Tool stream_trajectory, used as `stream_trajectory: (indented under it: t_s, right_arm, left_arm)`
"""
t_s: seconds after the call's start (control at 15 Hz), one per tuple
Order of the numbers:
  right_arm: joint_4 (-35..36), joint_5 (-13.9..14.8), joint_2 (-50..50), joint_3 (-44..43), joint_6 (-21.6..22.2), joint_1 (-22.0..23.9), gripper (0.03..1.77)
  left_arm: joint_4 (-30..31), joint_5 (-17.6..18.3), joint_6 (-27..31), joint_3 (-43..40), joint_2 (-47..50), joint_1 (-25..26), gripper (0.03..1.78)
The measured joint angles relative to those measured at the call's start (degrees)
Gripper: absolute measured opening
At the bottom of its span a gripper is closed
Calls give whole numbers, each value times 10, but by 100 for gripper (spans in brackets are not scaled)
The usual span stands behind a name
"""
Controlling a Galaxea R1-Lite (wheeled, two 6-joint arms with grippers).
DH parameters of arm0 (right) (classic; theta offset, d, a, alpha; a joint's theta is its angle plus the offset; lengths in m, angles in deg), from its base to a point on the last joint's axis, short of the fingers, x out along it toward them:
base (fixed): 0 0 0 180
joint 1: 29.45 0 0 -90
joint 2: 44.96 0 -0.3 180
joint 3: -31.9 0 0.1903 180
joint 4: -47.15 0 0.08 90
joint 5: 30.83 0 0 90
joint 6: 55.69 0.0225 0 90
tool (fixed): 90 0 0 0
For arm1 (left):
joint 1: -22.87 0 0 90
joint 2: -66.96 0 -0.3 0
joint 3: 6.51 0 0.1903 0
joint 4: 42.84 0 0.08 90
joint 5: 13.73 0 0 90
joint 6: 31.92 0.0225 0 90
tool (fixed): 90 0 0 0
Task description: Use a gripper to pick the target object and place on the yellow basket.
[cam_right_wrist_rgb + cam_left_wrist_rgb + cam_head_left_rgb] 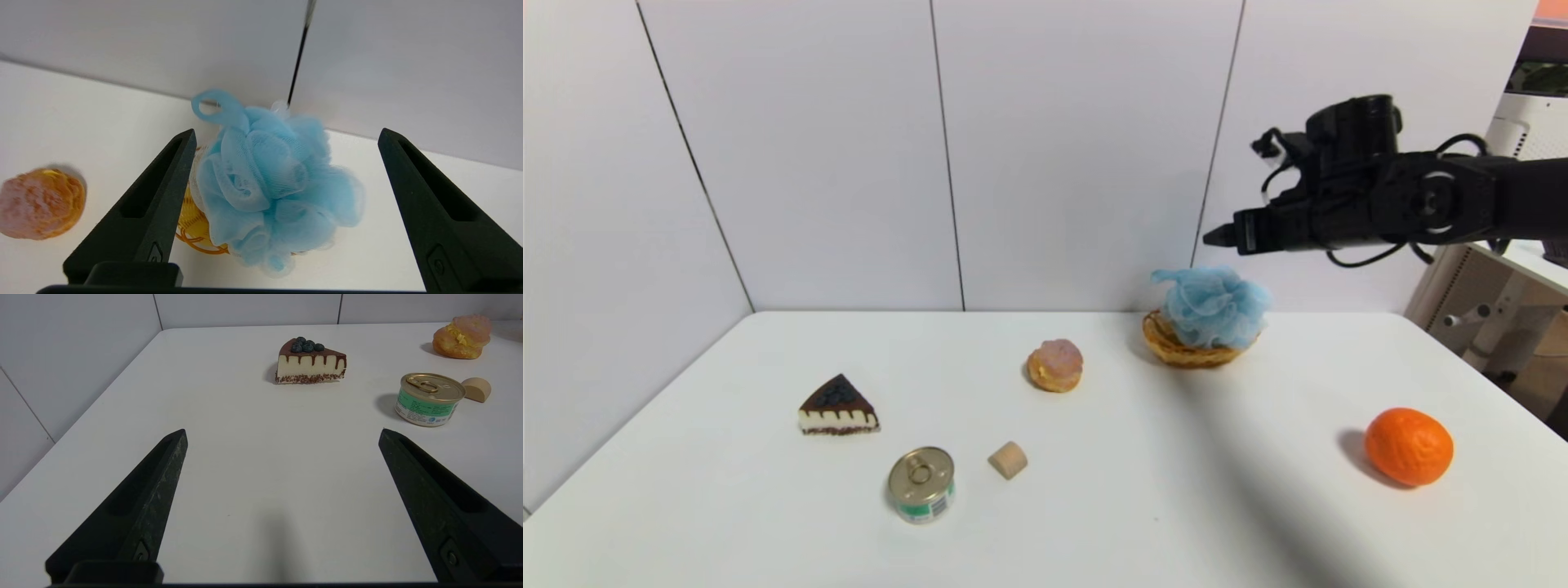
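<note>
We note the blue bath pouf [1215,307] sits in the yellow wicker basket [1168,347], right of centre; right gripper [1217,237] spread wide above it, so we should retreat straight upward, clear of the netting.

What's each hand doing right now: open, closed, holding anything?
Left hand: open, empty, parked low over the table.
Right hand: open, empty, above the blue pouf in the yellow basket.

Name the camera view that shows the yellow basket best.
The head view: the yellow basket shows its rim and front wall under the blue bath pouf. The right wrist view shows only a sliver of it beside the pouf. The left wrist view misses it.
</note>
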State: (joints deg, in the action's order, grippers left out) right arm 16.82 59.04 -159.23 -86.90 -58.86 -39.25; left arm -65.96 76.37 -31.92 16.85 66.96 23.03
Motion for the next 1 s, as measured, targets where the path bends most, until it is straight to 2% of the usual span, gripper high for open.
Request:
stream_trajectory:
  t_s: [0.2,0.4,0.73,1.0]
  right_arm:
    - [-5,-6,83,7,1,6,160]
    - [-6,-6,209,91,2,18,164]
    - [-8,-4,494,377,-4,43,167]
    - [-5,14,732,612,-44,54,169]
  left_arm:
    - [0,0,0,0,0,0,169]
    - [0,0,0,0,0,0,169]
    - [0,0,0,0,0,0,169]
    - [0,0,0,0,0,0,169]
